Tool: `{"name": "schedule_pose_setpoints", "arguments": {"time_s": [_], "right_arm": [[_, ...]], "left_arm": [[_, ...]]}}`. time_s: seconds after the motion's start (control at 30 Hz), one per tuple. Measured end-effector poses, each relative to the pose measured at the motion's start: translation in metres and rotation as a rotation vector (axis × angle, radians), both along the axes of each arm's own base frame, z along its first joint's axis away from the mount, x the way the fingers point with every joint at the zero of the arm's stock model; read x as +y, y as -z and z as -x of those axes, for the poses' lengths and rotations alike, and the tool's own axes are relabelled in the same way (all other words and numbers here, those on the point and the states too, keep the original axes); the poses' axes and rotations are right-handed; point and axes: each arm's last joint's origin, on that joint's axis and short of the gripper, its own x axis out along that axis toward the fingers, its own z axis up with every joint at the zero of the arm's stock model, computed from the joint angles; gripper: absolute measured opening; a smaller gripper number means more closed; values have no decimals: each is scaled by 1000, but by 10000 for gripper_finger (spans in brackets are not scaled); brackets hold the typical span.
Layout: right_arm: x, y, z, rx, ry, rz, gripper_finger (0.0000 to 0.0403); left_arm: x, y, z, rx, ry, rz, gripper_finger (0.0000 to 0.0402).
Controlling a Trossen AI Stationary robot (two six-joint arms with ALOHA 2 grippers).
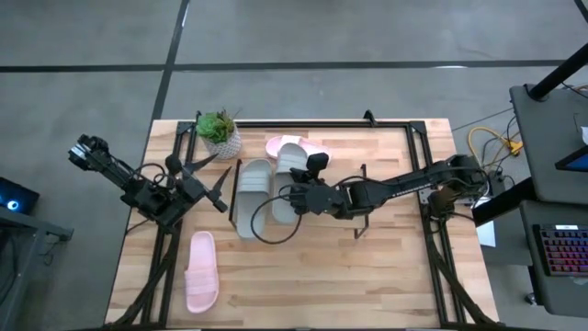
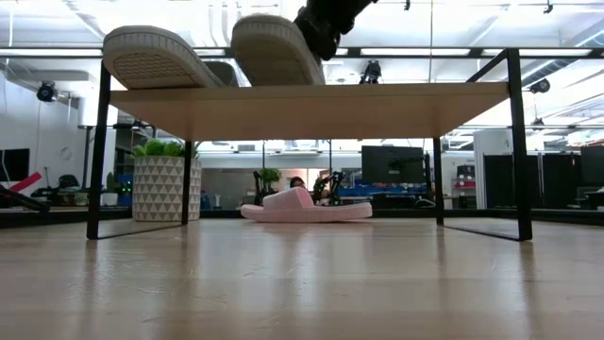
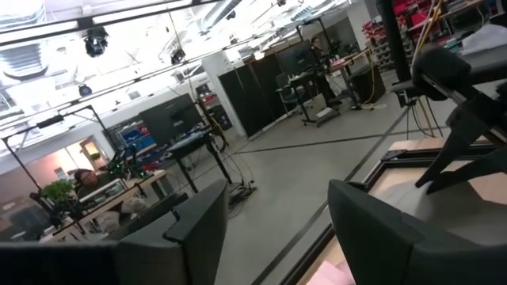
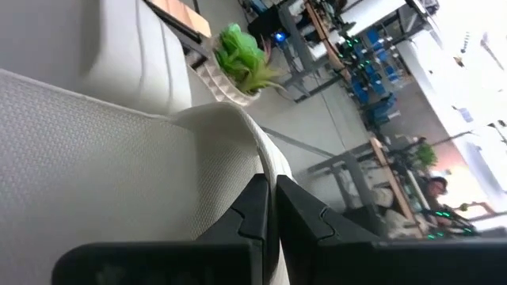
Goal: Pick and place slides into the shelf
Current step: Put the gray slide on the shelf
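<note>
Your right gripper pinches a grey slide's strap on the shelf | second grey slide alongside | 2 pink: 1 behind shelf, 1 on table | left gripper spread, holding nothing, beside the plant.

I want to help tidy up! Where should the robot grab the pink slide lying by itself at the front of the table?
Probably the wide strap of the pink slide, from straight above. It lies flat, sole down, so the strap arches up for fingers to pinch. The left gripper is nearest.
</note>
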Motion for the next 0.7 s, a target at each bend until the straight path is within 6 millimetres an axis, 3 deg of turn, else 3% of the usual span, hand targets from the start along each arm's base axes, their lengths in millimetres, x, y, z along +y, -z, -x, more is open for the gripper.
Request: {"name": "schedule_pose_setpoints", "arguments": {"time_s": [0.33,0.7], "right_arm": [[1,18,-8,37,21,9,11],[2,24,-11,53,-5,-4,11]], "left_arm": [[3,0,5,-14,1,9,202],[3,1,5,-11,2,7,202]]}}
